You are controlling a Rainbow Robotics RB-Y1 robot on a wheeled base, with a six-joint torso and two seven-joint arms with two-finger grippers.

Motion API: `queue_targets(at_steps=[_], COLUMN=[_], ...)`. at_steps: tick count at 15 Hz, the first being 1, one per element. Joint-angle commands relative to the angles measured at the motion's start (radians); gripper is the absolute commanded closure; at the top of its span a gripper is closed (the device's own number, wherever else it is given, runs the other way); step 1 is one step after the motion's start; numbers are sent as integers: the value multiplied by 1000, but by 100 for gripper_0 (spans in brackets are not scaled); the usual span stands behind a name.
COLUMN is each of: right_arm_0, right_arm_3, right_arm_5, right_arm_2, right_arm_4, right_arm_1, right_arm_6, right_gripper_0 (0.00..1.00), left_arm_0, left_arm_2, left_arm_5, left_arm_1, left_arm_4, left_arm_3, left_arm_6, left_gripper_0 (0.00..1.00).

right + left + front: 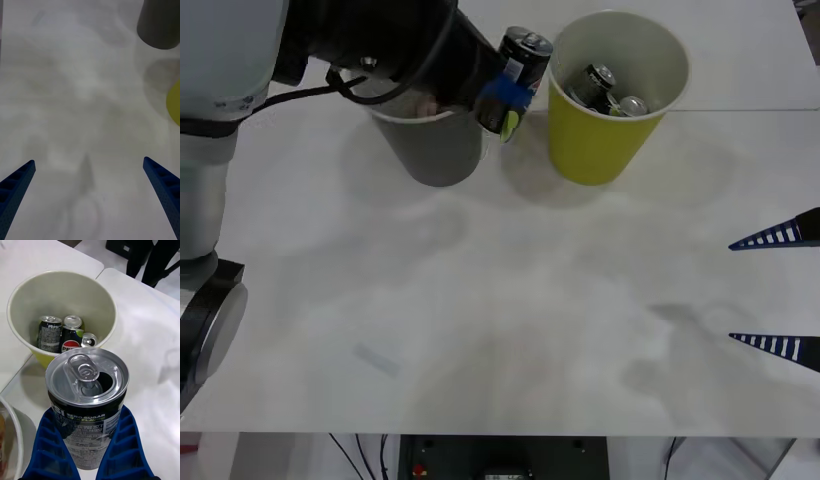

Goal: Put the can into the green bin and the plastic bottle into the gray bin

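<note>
White bench (510,320) carries the gray bin (435,150) and green bin (605,100) side by side; we see three cans (65,335) already lying in the green bin. Our left tool (505,100) pinches the can (520,70) between its blue fingers (54,450), held in the air between the two bins, its silver top open. Our right tool (777,290) hovers well above the bench at the bench's right edge, fingers spread wide, touching nothing.

Can (520,68): black body, silver top, lime-green patch at base. Left pincer (505,100): blue, ribbed. Green bin (610,90): yellow-green outside, white inside. Gray bin (435,145): dark gray outside. Right pincer (778,290): blue, ribbed. Desk (510,320): white.
</note>
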Motion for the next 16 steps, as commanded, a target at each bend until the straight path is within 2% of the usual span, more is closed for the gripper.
queue_targets(at_steps=[1,5,8,11,14,16], right_arm_0=[0,0,0,0,0,0], right_arm_3=[0,0,0,0,0,0], right_arm_5=[0,0,0,0,0,0], right_arm_2=[0,0,0,0,0,0], right_arm_4=[0,0,0,0,0,0], right_arm_1=[0,0,0,0,0,0], right_arm_6=[0,0,0,0,0,0], right_gripper_0=[0,0,0,0,0,0], left_arm_0=[-111,-295,-381,-402,-407,-410], left_arm_2=[-2,-2,-2,-20,-127,-140], left_arm_5=[0,2,42,171,313,369], left_arm_1=[-50,-138,-193,-217,-217,-230], left_arm_4=[-21,-127,-208,-227,-228,-225], left_arm_3=[136,362,472,564,619,661], left_arm_6=[-1,-3,-3,-4,-4,-4], left_gripper_0=[99,98,98,98,99,98])
